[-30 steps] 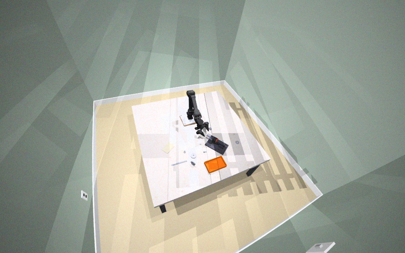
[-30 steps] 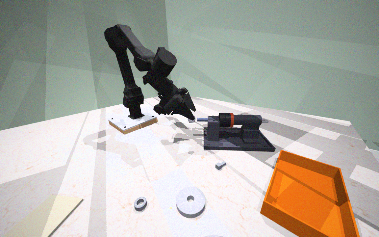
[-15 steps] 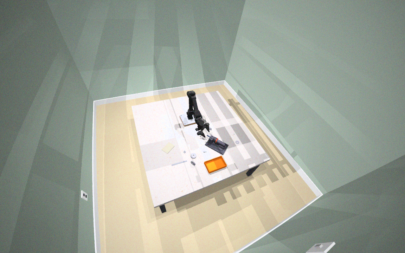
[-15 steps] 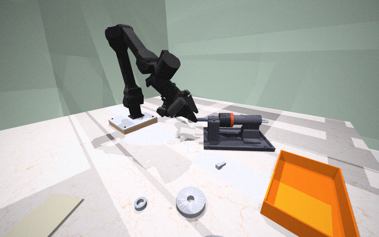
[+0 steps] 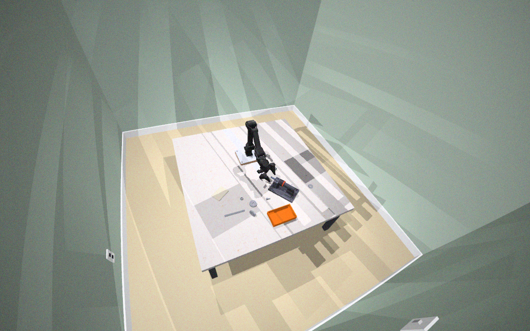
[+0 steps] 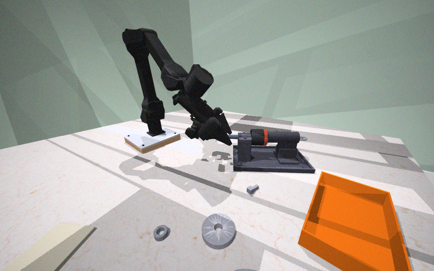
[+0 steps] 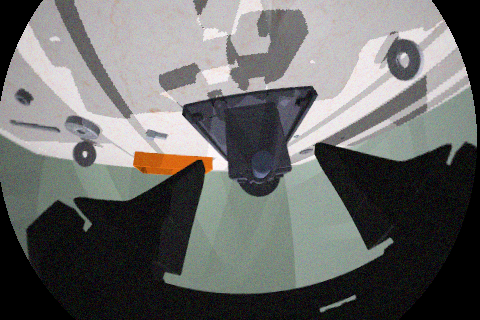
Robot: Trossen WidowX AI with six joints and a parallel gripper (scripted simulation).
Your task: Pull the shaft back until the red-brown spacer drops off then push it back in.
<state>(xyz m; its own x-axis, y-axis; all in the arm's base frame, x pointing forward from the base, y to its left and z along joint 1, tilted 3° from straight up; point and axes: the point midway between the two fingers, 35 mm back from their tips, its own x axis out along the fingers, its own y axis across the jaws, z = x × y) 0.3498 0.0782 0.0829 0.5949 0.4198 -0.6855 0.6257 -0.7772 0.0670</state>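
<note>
The shaft (image 6: pixel 233 136) (image 7: pixel 261 165) sticks out of the narrow front post (image 6: pixel 244 149) (image 7: pixel 252 132) toward the arm. Beyond the post, black spacers (image 6: pixel 257 137) and the red-brown spacer (image 6: pixel 265 137) (image 5: pixel 283 183) sit on the shaft's line. The red-brown one stands against the dark cylindrical housing (image 6: pixel 284 136). Post and housing share a dark base (image 6: pixel 262 167). My gripper (image 6: pixel 230 138) (image 7: pixel 260 158) is open and empty, tilted down, with its fingertips around the shaft's free end in the wrist view. Whether the fingers touch the shaft cannot be told.
An orange tray (image 6: pixel 316 245) (image 5: pixel 273 222) (image 7: pixel 172 163) lies near the base. A small stepped part (image 6: pixel 252 189), a thick disc (image 6: pixel 211 235) and a small ring (image 6: pixel 158 237) lie on the table. A pale yellow plate (image 6: pixel 49 242) and a rod (image 5: pixel 234 213) lie farther off.
</note>
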